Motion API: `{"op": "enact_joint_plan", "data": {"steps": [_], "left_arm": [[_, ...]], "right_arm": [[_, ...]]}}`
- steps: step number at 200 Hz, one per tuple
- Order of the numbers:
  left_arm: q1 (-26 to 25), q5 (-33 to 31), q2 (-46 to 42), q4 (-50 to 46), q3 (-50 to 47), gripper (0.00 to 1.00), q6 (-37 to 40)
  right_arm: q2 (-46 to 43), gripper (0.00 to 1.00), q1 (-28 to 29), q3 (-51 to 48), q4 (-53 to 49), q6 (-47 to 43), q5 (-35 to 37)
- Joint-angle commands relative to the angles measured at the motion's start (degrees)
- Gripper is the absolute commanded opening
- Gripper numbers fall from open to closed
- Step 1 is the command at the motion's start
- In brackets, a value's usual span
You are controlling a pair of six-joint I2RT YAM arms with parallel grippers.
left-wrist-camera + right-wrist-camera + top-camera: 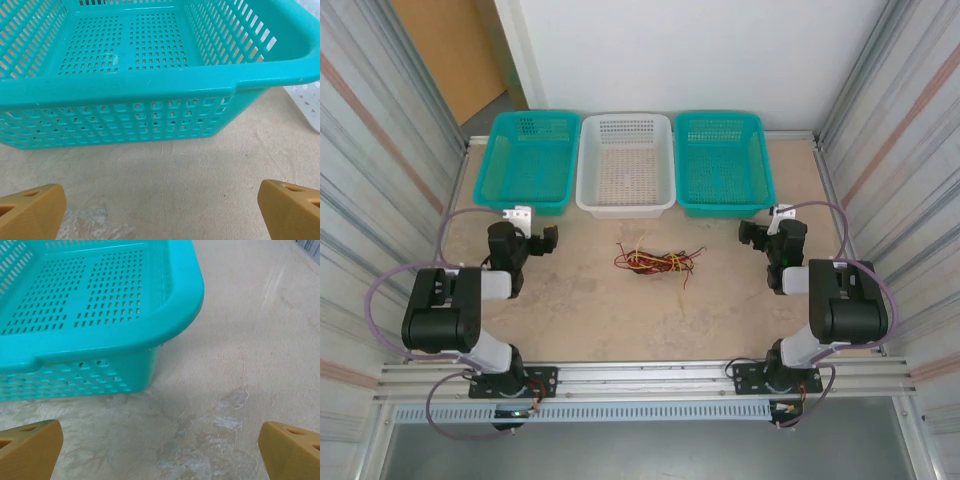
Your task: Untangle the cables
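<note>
Left wrist view has the left gripper (160, 215) spread wide, its two tan fingertips (31, 212) sitting at the bottom corners with bare table (165, 170) between them and nothing in its grasp. Just ahead of it stands the left teal basket (125, 82), its slotted near wall facing the camera, and a corner of the white basket (306, 100) shows to the right of it. The right gripper (160, 455) is likewise spread wide and grips nothing, hanging over a scuffed, pale patch of the table. The near right corner of the right teal basket (100, 342) lies ahead of it and to its left. From the top external camera, both arms are folded at the sides of the table, their grippers pointing toward the row of baskets at the far edge: teal, white, teal, side by side. The cables (655, 262), a small tangled bunch of red, black and yellow-tan wire, lie on the table in the middle, between the two grippers and well apart from each, near the front of the white basket and outside it.
</note>
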Motion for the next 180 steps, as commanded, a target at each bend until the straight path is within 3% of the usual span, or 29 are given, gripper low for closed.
{"op": "enact_joint_plan", "data": {"steps": [1,180], "left_arm": [[-1.76,-2.64,-0.60,0.40,0.45,0.99,0.50],[-0.63,-0.49,-0.60,-0.15,0.77,0.99,-0.10]], "right_arm": [[-0.13,0.99,0.30,0.68,0.04,-0.20,-0.58],[-0.16,0.99,0.14,0.74,-0.03,-0.12,-0.85]]}}
